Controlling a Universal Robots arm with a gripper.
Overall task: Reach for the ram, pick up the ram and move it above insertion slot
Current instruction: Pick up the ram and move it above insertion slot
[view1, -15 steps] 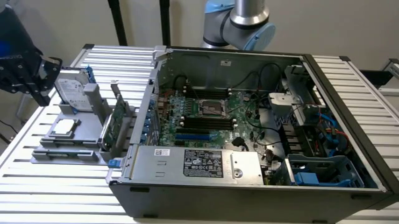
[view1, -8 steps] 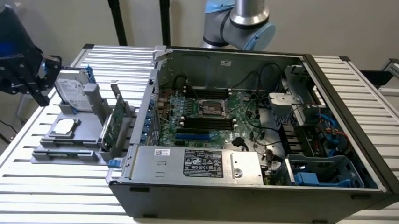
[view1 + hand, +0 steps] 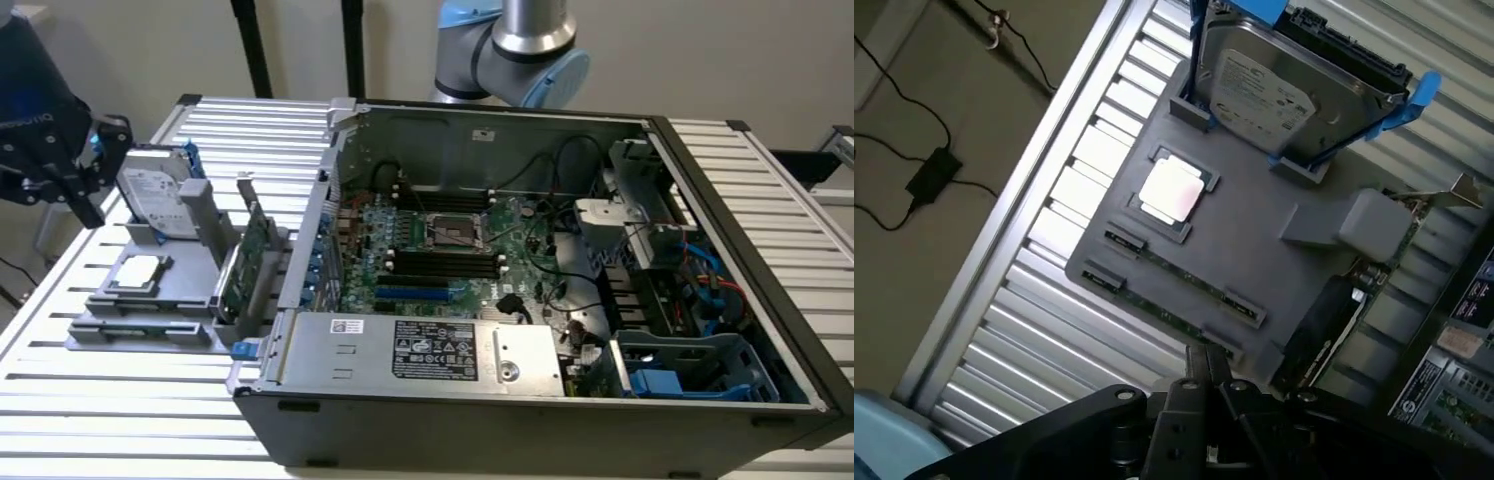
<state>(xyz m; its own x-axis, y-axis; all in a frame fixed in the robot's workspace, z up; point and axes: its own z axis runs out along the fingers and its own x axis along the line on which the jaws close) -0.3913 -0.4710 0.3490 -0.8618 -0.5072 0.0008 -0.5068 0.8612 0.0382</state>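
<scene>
Right now, in the exterior view, the gripper (image 3: 70, 198) is hanging at the exterior view's left edge, near the hard drive (image 3: 158, 195) but not touching it. The hard drive is standing tilted at the back of a gray tray (image 3: 200, 300), which is resting on the slatted table (image 3: 120, 420) just beside the open computer case (image 3: 534, 410). A square processor chip (image 3: 140, 272) is lying flat in the middle of the tray, and an expansion card (image 3: 247, 262) is standing upright at the tray's edge nearest the case. The ram (image 3: 134, 329) is lying along the tray's front edge as a thin green strip, well apart from the gripper. Inside the case, the dark memory slots (image 3: 447, 262) are running across the motherboard (image 3: 521, 250), and the arm (image 3: 521, 45) is rising behind the case's back wall. Turning to the wrist view, the gripper (image 3: 1210, 362) is looking down on the same tray (image 3: 1254, 220) with its fingers pressed together and nothing between them. It is hovering over the tray's edge, well above the ram (image 3: 1154, 309). The ram is sitting in its long groove on the far side of the processor chip (image 3: 1172, 190) from the hard drive (image 3: 1284, 90); the expansion card (image 3: 1334, 320) is standing at the tray's side.
</scene>
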